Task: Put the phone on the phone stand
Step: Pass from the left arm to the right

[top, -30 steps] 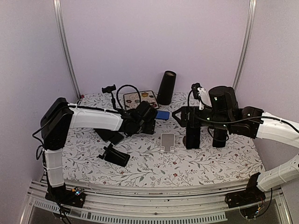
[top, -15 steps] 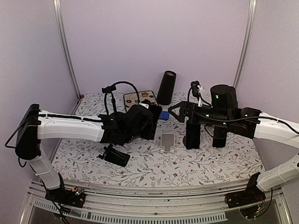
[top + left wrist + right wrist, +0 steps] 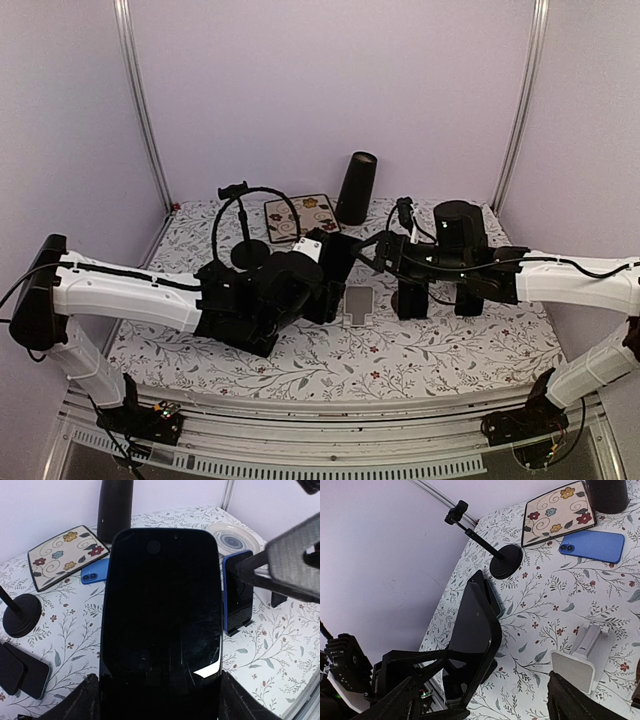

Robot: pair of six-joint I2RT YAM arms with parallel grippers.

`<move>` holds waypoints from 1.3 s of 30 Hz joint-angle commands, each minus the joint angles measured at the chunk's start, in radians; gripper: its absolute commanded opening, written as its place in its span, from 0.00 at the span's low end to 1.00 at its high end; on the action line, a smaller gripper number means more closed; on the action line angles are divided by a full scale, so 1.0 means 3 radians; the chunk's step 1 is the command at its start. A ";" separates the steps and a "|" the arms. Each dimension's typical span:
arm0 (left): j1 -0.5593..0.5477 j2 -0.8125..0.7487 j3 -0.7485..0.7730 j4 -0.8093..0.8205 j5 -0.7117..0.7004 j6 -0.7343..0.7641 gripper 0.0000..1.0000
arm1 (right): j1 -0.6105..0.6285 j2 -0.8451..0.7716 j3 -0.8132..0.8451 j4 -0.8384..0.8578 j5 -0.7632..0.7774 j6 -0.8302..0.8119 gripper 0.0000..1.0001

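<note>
My left gripper is shut on the lower sides of a black phone, which fills the left wrist view with its dark screen toward the camera. From above, that phone is held up just left of the white phone stand, which stands empty on the floral cloth. My right gripper hovers close on the phone's right and is open. In the right wrist view the phone sits tilted between its spread fingers, touching neither, and the white stand is at the lower right.
A blue phone lies flat near a floral tile and a black cylinder speaker. A gooseneck holder's round base stands at the back left. Dark stands, one with a blue-edged phone, are at the right, with a plate behind.
My left arm has swung toward the middle and nearer, carrying the phone to beside the white stand. My right gripper has moved left toward the phone and narrowed slightly.
</note>
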State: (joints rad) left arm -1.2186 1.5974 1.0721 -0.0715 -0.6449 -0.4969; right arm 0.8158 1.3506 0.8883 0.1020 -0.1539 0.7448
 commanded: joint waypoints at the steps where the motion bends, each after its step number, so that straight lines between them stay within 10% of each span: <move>1: -0.0084 -0.0089 0.0004 0.0391 -0.0102 0.0059 0.42 | -0.0076 0.0116 -0.0020 0.0425 -0.0233 0.0156 0.85; 16: -0.0253 -0.0033 -0.0035 0.0633 -0.0033 0.0046 0.42 | -0.0141 0.0260 -0.0099 0.0846 -0.0550 0.0377 0.52; 28: -0.0304 -0.0007 -0.0103 0.0702 0.0003 0.0026 0.43 | -0.0146 0.0274 -0.0124 0.0888 -0.0661 0.0382 0.05; 39: -0.0310 0.0011 -0.0140 0.0724 0.0087 -0.0019 0.67 | -0.0145 0.0114 -0.0235 0.0866 -0.0643 0.0243 0.03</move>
State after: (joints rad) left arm -1.2976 1.6047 1.0378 0.0883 -0.6273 -0.4984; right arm 0.7757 1.4242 0.8421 0.3561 -0.3454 0.8734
